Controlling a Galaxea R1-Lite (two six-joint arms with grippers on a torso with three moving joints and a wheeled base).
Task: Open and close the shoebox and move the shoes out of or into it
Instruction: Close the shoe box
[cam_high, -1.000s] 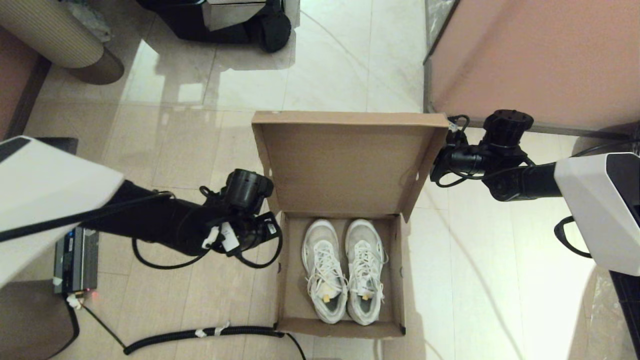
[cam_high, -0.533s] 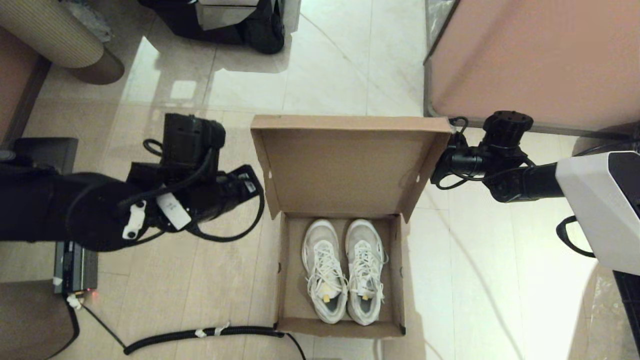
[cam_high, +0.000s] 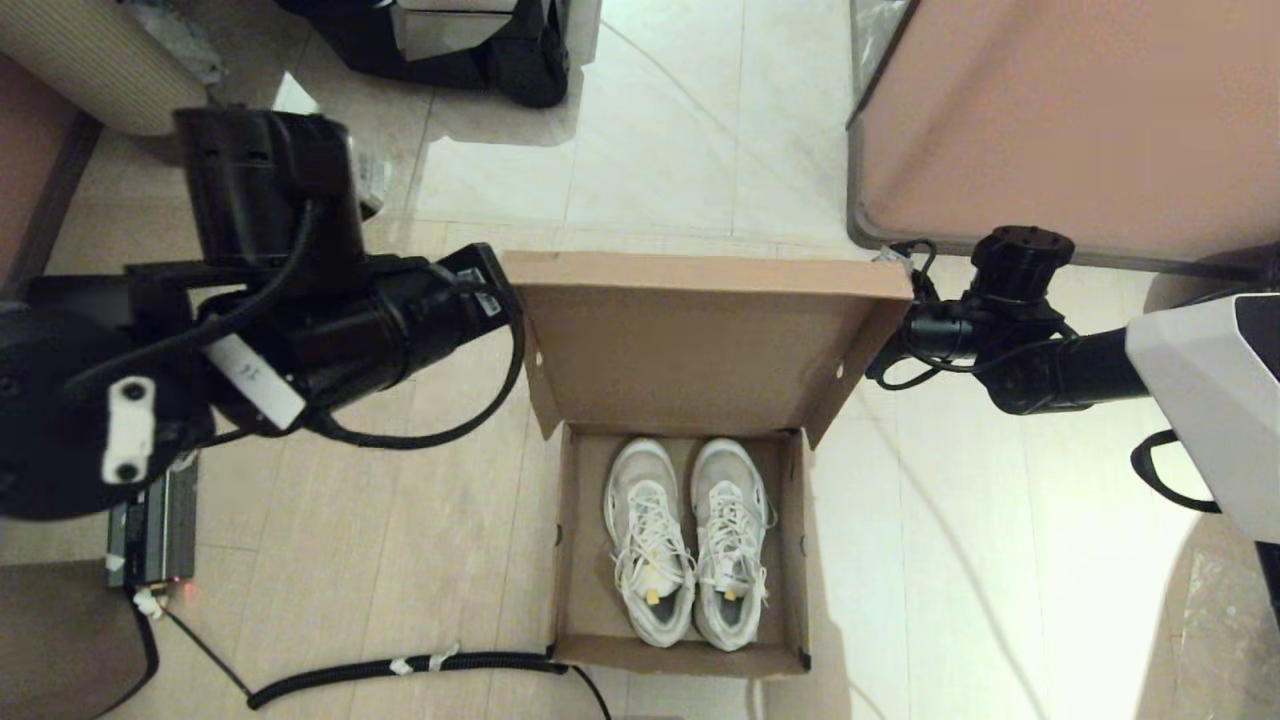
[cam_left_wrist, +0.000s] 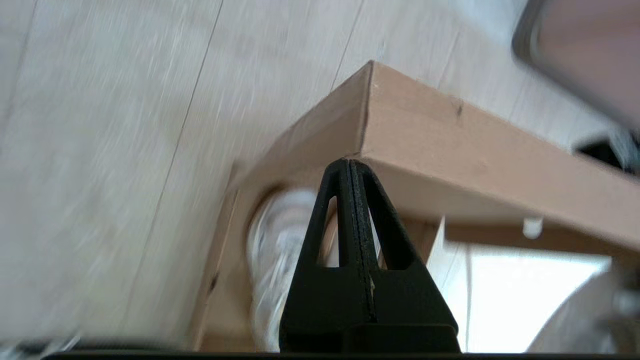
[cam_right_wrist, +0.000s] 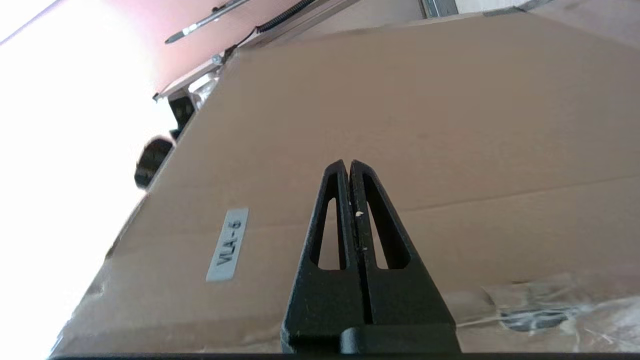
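On the floor before us sits the shoebox (cam_high: 690, 480), lid raised, the shoes (cam_high: 688, 540) side by side inside. Our left end effector (cam_left_wrist: 350, 167) and right end effector (cam_right_wrist: 349, 167) (both clenched, empty) flank the lid's corners, likely to tip it shut.

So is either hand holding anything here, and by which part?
Nothing is held. Both hands are shut and empty: the left hand at the shoebox lid's corner, the right hand against the lid's outer face.

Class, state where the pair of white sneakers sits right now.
In the head view, the white sneakers lie side by side inside the open shoebox, below its raised lid, centre of the floor.
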